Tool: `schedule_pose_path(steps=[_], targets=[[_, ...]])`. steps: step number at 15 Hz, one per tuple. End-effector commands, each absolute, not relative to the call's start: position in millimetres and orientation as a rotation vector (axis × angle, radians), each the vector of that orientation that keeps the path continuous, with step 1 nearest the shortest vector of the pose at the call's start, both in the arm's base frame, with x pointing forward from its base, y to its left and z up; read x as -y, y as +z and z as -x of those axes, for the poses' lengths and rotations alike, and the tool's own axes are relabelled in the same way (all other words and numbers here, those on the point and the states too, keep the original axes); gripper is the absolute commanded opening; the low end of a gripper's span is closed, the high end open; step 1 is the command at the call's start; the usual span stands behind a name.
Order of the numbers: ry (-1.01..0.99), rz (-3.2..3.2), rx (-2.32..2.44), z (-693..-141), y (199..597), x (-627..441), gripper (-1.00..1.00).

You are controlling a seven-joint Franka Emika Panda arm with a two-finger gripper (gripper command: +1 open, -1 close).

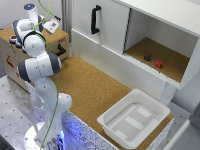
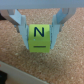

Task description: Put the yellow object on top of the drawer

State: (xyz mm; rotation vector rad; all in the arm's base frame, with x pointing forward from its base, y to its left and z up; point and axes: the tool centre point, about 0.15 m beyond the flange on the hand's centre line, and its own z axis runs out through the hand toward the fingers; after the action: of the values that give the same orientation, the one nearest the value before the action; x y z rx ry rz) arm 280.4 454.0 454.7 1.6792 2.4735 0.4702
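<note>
In the wrist view a small bright yellow block marked with a black "N" sits between my two fingers. My gripper is shut on it, high over a brown cork surface. In the exterior view my gripper is over the cork top of the small light-wood drawer at the exterior view's upper left. The drawer has a black front handle and a red side mark. The yellow block is hidden in that view.
A large white cabinet with a black handle stands behind the cork table. Its open compartment holds a red piece and a dark piece. A white bin sits at the front right. A yellow-green cable hangs by the arm.
</note>
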Motion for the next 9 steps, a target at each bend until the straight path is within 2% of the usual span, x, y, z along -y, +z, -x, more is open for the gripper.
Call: schedule_pose_path(steps=[1,2,3,9], targets=[[0.211,-1.789,-2.437,-317.8,449.2,-496.7,-1.00],[0.214,-1.814,-2.428,-313.8,447.2,-494.3,-1.00],[0.220,-1.816,-2.429,-311.2,447.4,-490.5,1.00],[0.273,-2.020,-2.440,-291.8,480.2,-438.1,1.00]])
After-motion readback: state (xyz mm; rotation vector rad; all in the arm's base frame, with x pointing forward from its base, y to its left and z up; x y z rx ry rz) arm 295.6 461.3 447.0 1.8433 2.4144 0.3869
